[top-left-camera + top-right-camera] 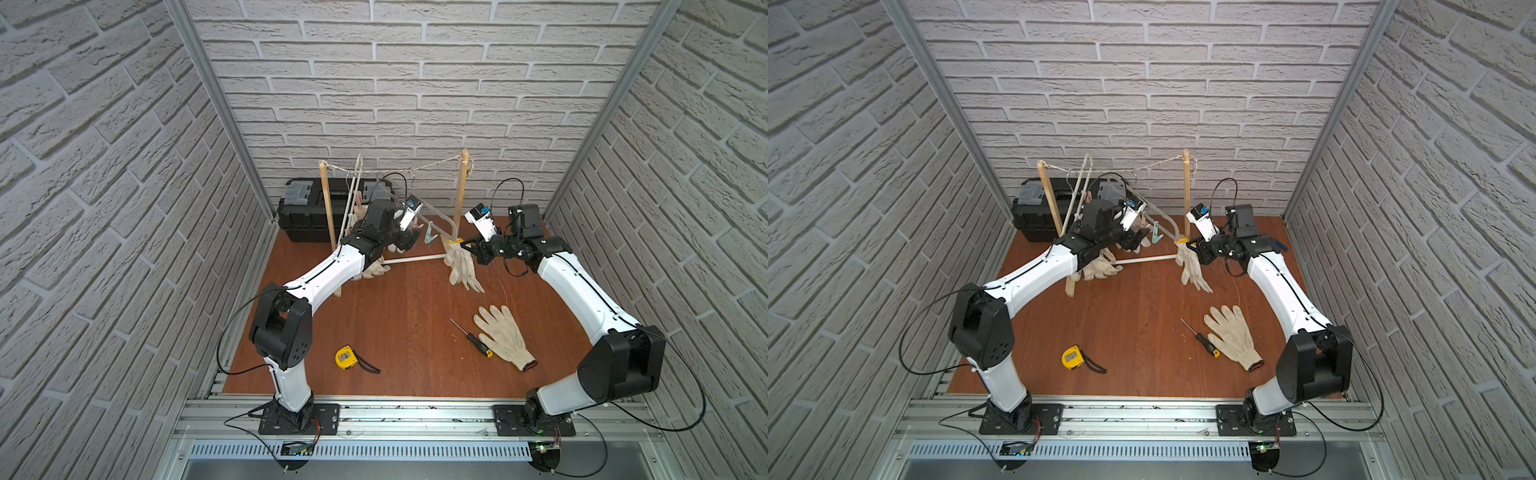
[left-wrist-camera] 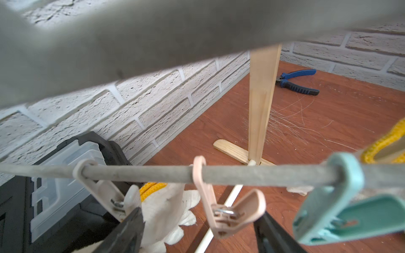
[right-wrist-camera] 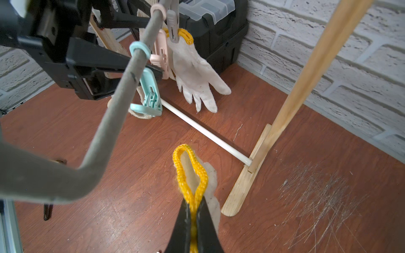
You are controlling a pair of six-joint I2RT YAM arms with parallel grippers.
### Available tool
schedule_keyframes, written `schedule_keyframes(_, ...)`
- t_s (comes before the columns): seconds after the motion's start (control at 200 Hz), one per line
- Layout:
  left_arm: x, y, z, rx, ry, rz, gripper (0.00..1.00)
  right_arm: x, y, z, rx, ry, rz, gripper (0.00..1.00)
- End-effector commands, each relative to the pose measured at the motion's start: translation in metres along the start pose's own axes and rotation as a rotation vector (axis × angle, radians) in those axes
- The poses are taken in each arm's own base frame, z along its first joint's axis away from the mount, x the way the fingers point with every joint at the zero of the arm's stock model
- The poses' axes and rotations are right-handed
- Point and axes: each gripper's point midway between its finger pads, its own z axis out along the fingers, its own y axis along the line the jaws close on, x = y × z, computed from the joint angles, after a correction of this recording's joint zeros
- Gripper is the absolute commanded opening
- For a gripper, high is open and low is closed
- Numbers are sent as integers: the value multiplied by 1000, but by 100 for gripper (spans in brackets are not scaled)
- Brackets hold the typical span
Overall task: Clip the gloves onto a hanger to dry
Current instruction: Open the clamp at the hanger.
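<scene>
My right gripper [image 3: 194, 206] is shut on the yellow cuff of a glove [image 3: 190, 173]. In both top views that glove [image 1: 461, 266] [image 1: 1190, 266] hangs from it beside the right wooden post. My left gripper [image 2: 199, 221] stands open either side of a pink clip [image 2: 228, 210] on the grey hanger bar [image 2: 153, 173]. A teal clip [image 2: 339, 197] [image 3: 149, 96] hangs empty further along the bar. One glove [image 3: 195, 72] hangs from a grey clip on the bar. More gloves [image 1: 376, 268] show under the left arm. A glove with a dark red cuff [image 1: 500, 336] [image 1: 1231, 334] lies flat on the table.
The hanger hangs from a string between two wooden posts [image 1: 461, 187] joined by a white rod [image 1: 415, 259]. A black toolbox [image 1: 307, 212] stands at the back left. A yellow tape measure [image 1: 346, 357], a screwdriver [image 1: 473, 340] and blue pliers [image 2: 295, 82] lie on the table.
</scene>
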Motion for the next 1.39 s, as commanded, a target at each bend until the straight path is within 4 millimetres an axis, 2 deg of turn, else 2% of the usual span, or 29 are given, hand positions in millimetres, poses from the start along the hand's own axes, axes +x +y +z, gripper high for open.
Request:
schedule_keyframes(0.0,-24,8,1,-15,-70,19,77,-20,5,-10,-8,-50,-51,3)
schedule_keyframes(0.13,-30,7,5,2,-83,12,76,-28,12,-15,-12,-54,-79,3)
schedule_keyframes(0.335,-34,4,6,20,-94,9,68,-38,26,-24,-14,-68,-124,3)
schedule_keyframes(0.475,-29,4,7,28,-75,-3,60,-44,34,-26,-22,-71,-145,3)
schedule_keyframes(0.62,-21,1,9,42,-52,-15,57,-44,40,-23,-29,-64,-157,3)
schedule_keyframes(0.915,-26,5,0,73,-78,-74,32,-41,40,-24,-9,-53,-170,2)
schedule_keyframes(1.135,-32,2,-12,144,-112,-140,24,-29,23,-13,55,-21,-165,2)
schedule_keyframes(1.39,-33,-13,-26,296,-132,-186,22,-22,41,20,-152,-16,-208,2)
